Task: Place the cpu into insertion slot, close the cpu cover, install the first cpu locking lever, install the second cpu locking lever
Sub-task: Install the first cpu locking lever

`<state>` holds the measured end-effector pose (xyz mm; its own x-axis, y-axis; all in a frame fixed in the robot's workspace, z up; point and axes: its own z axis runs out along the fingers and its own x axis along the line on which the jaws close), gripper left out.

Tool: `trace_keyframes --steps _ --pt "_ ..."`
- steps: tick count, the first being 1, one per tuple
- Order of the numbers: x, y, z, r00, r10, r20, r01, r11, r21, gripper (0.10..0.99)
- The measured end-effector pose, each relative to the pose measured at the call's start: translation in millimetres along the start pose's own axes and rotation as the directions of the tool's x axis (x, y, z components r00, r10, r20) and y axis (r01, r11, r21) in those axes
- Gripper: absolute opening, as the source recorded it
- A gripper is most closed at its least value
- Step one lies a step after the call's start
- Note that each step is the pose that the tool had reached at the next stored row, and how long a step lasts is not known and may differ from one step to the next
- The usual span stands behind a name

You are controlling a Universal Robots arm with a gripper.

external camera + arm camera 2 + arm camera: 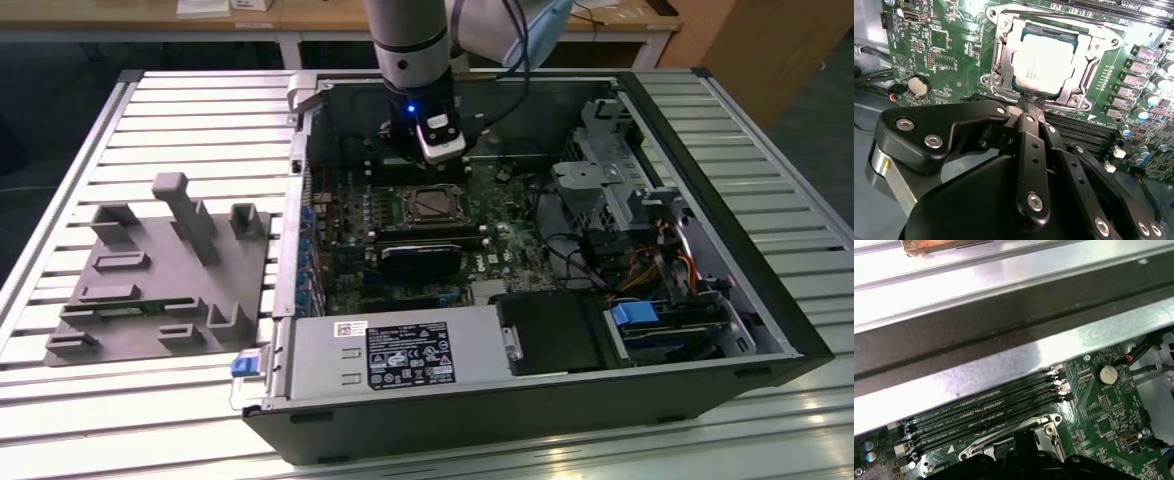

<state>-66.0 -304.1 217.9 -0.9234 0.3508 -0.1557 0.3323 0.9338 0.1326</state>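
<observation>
The cpu [1046,62], a silvery square chip, lies in the insertion slot [430,205] on the green motherboard [949,45] inside the open computer case. The cpu cover [1081,75], a metal frame with a window, lies flat around the chip. My gripper [1028,100] is shut, and its black fingertips meet at the cover's edge beside the memory slots. In the exterior view the gripper [430,160] hangs just behind the socket. A thin metal lever rod [1004,432] runs along the socket's side.
Long black memory slots [984,415] lie beside the socket, a coin battery [919,86] further off. A black heatsink block [424,262], the power supply [400,355] and a drive cage [627,190] crowd the case. A grey fixture [160,270] lies at the exterior view's left.
</observation>
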Motion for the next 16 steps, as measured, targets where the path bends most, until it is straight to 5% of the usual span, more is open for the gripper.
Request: trace_keyframes --steps 3,6,7,16 --pt "-0.5 0.2 0.2 1.0 0.001 -0.0091 -0.001 1.0 0.003 0.102" --pt "-2.7 1.0 0.8 0.9996 0.002 -0.0297 -0.002 0.9999 0.013 0.102" --pt "-8.0 2.8 2.2 0.9975 0.006 -0.0704 -0.004 0.9994 0.033 0.102" --pt "-12.3 -0.5 2.4 0.9973 0.008 -0.0724 -0.005 0.9993 0.036 0.102"
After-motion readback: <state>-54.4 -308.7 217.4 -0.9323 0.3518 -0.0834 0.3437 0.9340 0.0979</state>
